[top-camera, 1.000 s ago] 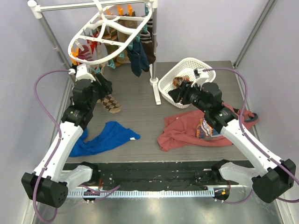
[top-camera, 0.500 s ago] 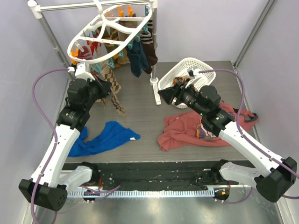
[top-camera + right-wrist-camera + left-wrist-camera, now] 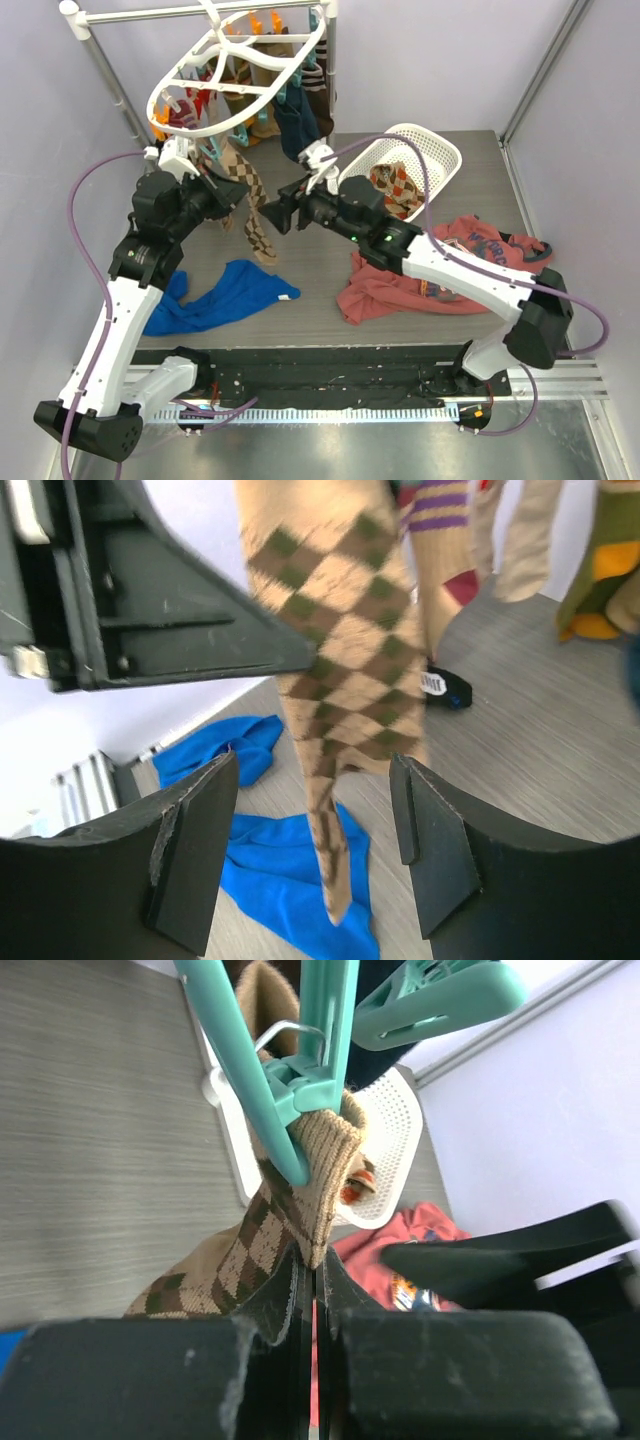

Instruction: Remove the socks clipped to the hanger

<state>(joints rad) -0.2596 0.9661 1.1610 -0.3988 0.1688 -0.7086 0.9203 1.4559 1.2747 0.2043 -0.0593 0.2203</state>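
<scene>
The white oval hanger hangs from the rail at the top left, with several socks clipped under it. A brown and tan argyle sock dangles from a teal clip. My left gripper is shut, its tips pinching the lower corner of the sock's cuff just under the clip. My right gripper stands open to the right of the sock. In the right wrist view the sock's foot hangs just beyond the open jaws, touching neither finger.
A blue shirt lies on the table below the sock. A red shirt lies at the right. The white lattice basket holds a sock. The rail stand's post rises between the hanger and the basket.
My right arm has swung left from the basket to the argyle sock, with its jaws opening wider. My left gripper has shut on the sock's cuff.
</scene>
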